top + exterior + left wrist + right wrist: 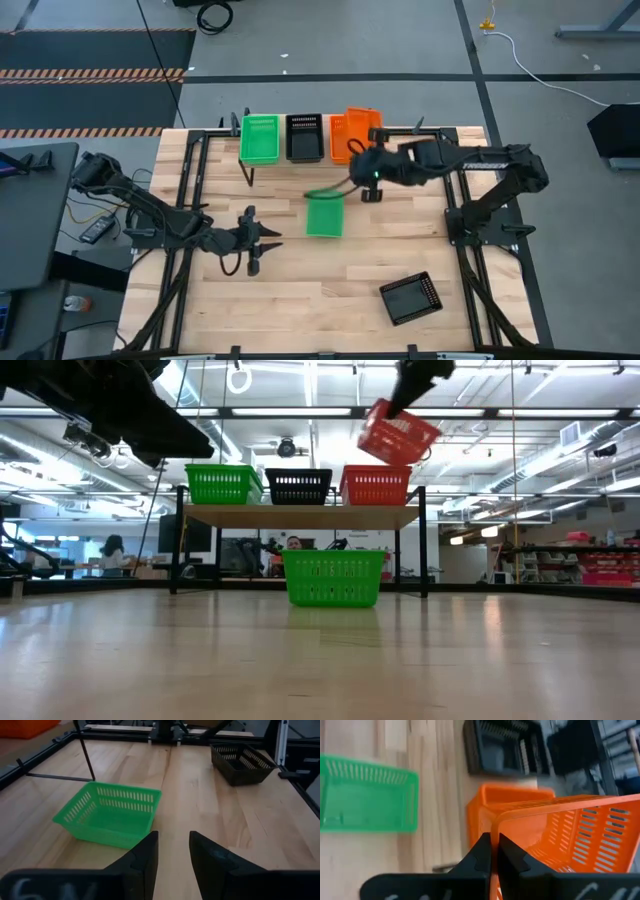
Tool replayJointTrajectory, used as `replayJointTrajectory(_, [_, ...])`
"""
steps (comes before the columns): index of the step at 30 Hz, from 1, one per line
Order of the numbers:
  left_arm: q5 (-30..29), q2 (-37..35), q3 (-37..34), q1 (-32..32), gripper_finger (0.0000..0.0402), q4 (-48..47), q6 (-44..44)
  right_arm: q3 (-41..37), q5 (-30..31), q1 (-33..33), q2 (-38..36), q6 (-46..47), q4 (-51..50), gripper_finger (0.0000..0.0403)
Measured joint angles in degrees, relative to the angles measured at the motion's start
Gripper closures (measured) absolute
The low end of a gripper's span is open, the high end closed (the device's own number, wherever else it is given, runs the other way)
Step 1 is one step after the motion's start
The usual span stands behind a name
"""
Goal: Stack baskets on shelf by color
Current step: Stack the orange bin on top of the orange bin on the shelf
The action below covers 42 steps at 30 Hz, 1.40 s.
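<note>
I see my right fingers (494, 851) clamped on the thin rim of a tilted orange mesh basket (398, 433) above the wood shelf (300, 516), left fingers (172, 851) apart over the slatted table (300, 300)

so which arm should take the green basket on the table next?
Left, probably. The left gripper is open and empty, with the loose green basket right ahead of it in its wrist view. The right gripper is shut on an orange basket held tilted above the shelf.
</note>
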Motion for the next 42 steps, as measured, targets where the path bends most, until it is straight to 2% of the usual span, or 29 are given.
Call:
replayJointTrajectory(3, [0.0, 0.0, 0.0, 0.3, 0.0285, 0.0, -0.3, 0.0, -3.0, -3.2, 0.0, -5.4, 5.1, 0.0387])
replayJointTrajectory(6, [-0.1, 0.0, 0.0, 0.3, 0.0285, 0.0, -1.0, 0.0, -3.1, -5.6, 0.0, -9.8, 8.2, 0.0387])
replayJointTrajectory(9, [-0.4, 0.0, 0.0, 0.3, 0.0285, 0.0, -1.1, 0.0, -5.3, -7.6, 0.0, -11.7, 10.0, 0.0387])
replayJointTrajectory(12, [-1.3, 0.0, 0.0, 0.3, 0.0285, -0.1, -1.5, 0.0, -10.1, -9.4, 0.0, -10.2, 9.8, 0.0386])
replayJointTrajectory(26, [-3.4, 0.0, 0.0, 0.3, 0.0285, -2.0, 1.4, 0.0, -14.8, -10.9, 0.3, -4.2, 6.2, 0.0379])
replayJointTrajectory(34, [-3.8, 0.0, 0.0, 0.3, 0.0285, -2.4, 1.4, 0.0, -14.8, -12.6, 0.3, -1.6, 7.7, 0.0349])
replayJointTrajectory(42, [-3.8, 0.0, 0.0, 0.3, 0.0285, -2.4, 1.5, 0.0, -16.3, -13.1, 0.3, 0.7, 7.3, 0.0300])
